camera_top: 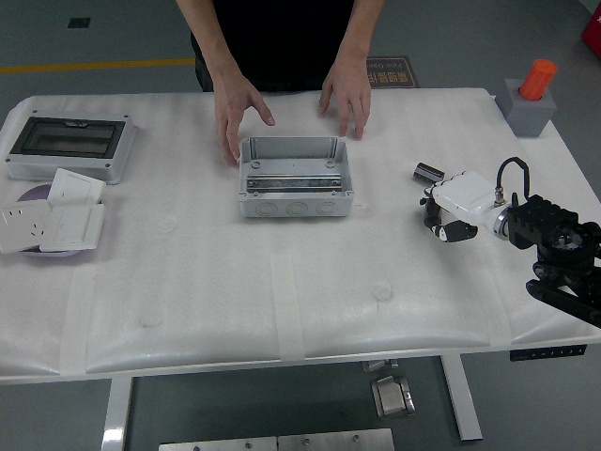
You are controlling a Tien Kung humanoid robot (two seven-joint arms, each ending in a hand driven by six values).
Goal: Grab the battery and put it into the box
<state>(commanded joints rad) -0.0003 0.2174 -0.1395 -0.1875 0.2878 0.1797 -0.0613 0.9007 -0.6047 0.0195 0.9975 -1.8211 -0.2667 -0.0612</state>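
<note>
Right hand (pixel 453 211) sat over the near battery (pixel 433 215) at the right side of the surface (pixel 282 272), white palm covering most of it, dark fingers (pixel 457 232) curled down around the black cylinder; looked closed on it, but whether it was off the surface couldn't be told. Step in hand, as judged: the grasp, lift not yet done. Next move would call for a clean lift, then a carry left and a bit far to the open grey box (pixel 295 176) mid-surface, and a drop inside past its rim. A second battery (pixel 429 172) lay just beyond the hand, apart from it. A person's two hands (pixel 237 111) rested at the box's far side, the one on the left touching its corner, so they could crowd the drop. Far left: a lidded enclosure (pixel 68 146) and white switch plates (pixel 52 218), well clear. An orange-topped grey block (pixel 528 99) stood at the far right corner. Left arm not seen.
</note>
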